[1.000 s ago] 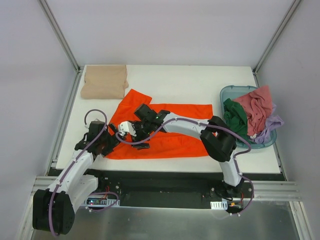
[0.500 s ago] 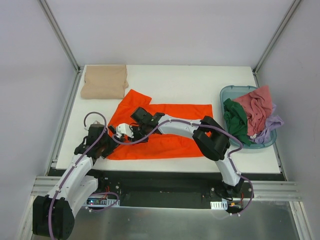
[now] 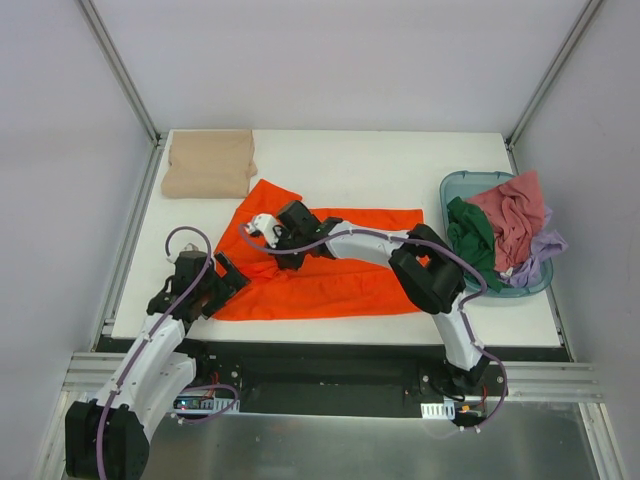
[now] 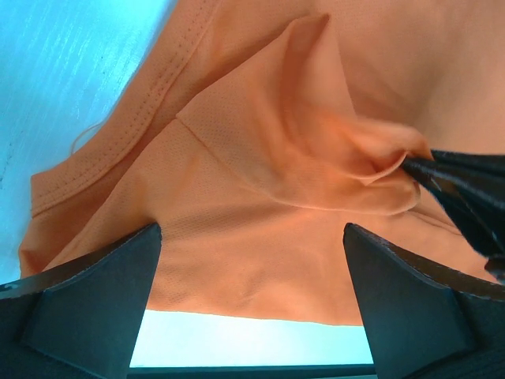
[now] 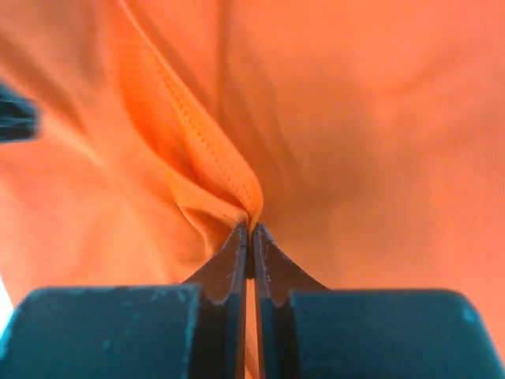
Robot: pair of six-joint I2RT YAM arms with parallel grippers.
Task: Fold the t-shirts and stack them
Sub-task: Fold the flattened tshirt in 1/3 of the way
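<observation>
Right gripper (image 5: 251,229): my jaws are pressed together on a raised, stitched fold of the orange t-shirt (image 3: 340,270), a thin pinch of cloth right at my tips.
Left gripper (image 3: 225,275): spread as wide as it goes and holding nothing; it hangs low over the near-left edge of the same shirt, with cloth between its fingers but not gripped.
Orange t-shirt: lies spread on the table (image 3: 380,160), left of centre, one sleeve pointing to the far left; my pinch is on its left part.
Step in hand: I judge I am giving the cloth on this side a brief pinch and tug to straighten it.
Doing it well: I tug only enough to straighten the layer I hold, then let it go gently so the cloth lies flat.
Risk: the pinch is shallow and could slip, or catch the layer beneath and drag the whole shirt.
Tan t-shirt (image 3: 208,163): folded at the far-left corner, probably the base of the stack.
Waiting: pink shirt (image 3: 510,215), green shirt (image 3: 468,232) and lilac shirt (image 3: 540,250) heaped in the teal tub (image 3: 455,185) at the right.
</observation>
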